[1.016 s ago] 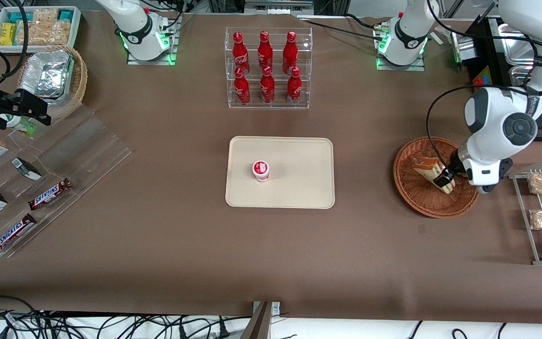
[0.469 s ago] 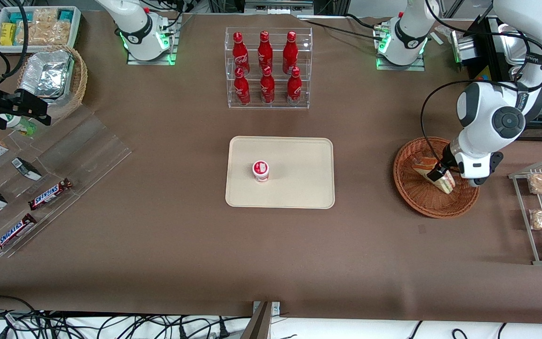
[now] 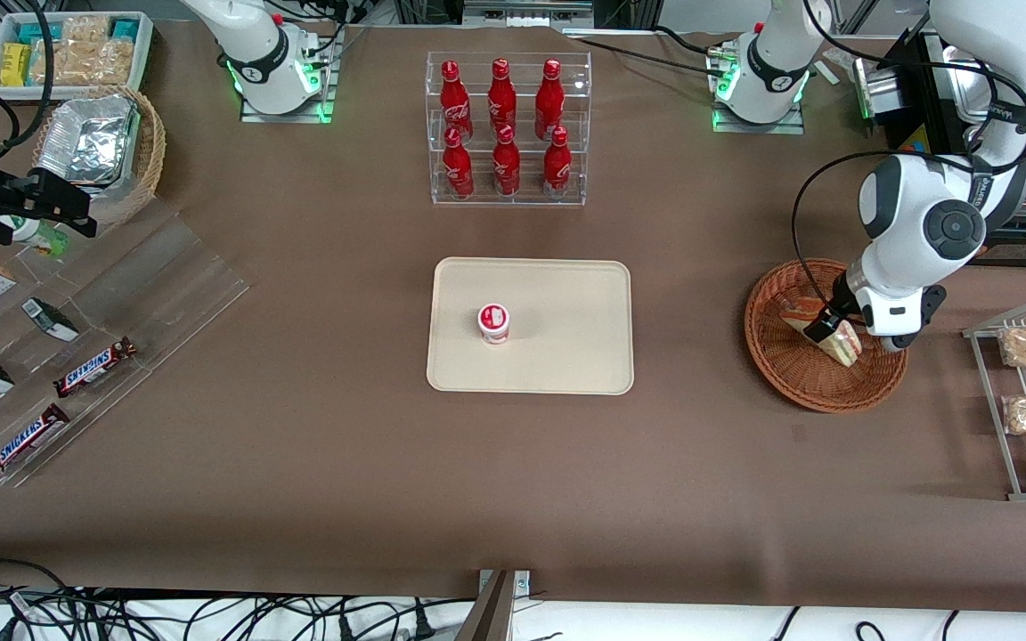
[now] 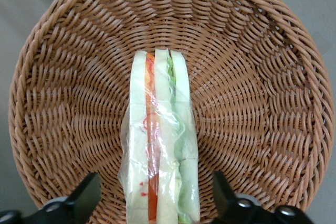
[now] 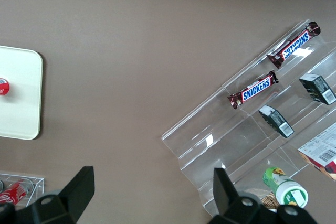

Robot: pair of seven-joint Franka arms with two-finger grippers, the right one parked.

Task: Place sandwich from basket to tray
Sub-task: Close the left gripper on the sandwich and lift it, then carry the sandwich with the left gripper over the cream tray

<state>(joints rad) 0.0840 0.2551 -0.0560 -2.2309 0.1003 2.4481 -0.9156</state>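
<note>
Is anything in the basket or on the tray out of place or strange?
Nothing is spilled or damaged. The wrapped sandwich stands on edge in the basket, not lying flat. The open claw hangs over it, one finger on each side. The tray already holds a small red-and-white cup, upright.

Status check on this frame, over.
Gripper open, straddling sandwich in basket. Sandwich not gripped. Tray holds one small cup.

The gripper (image 3: 826,328) sits over the sandwich (image 3: 841,342) (not touching) in the basket (image 3: 780,374).
</note>
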